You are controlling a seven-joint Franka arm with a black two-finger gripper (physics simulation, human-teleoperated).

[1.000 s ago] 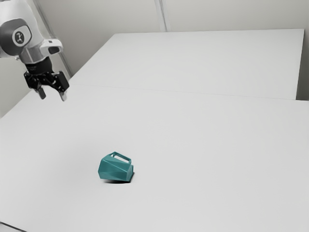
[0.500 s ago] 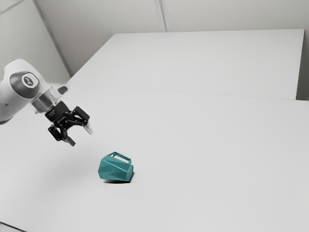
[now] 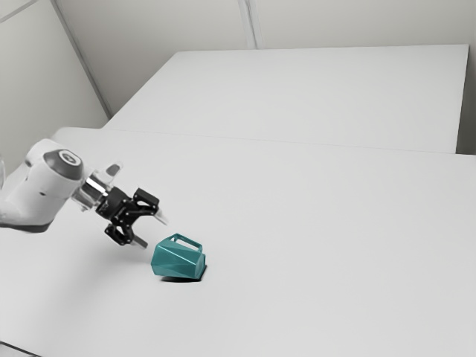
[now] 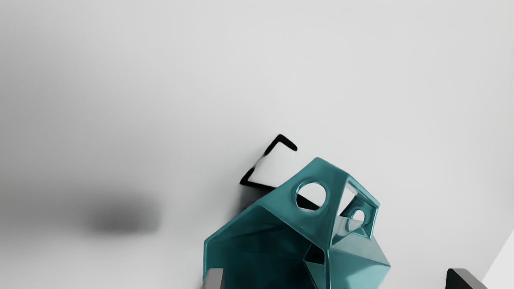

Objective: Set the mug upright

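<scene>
Mug (image 3: 177, 260) and table (image 3: 312, 223) meet along the mug's side: it lies tipped over, handle (image 3: 188, 239) uppermost, base toward the exterior view's right and mouth (image 4: 257, 245) facing our gripper (image 3: 152, 230). As things lie, the mug needs standing up, and we judge the step in hand to be lining up for a grasp.

To do that well, we should centre the mug between the fingers (image 4: 214, 279) before going further in. In the wrist view one fingertip overlaps the edge of the mouth, while the other stands well clear beyond the mug's right side. Pushing straight on could catch the rim and slide or roll the mug, so a small shift toward the overlapping finger's side looks wise. We would then want a firm hold on the body or across one wall, closing slowly, since the faceted sides may let it twist. With that hold, we should raise it just enough for the base to swing under, tip the mouth upward, and lower it until the base sits flat before letting go. Turning too low could jam an edge against the table.

Our gripper is wide open, its fingers far apart and slanting down toward the mug. It has hold of nothing; its tips are near the mouth end, and we see no contact.
</scene>
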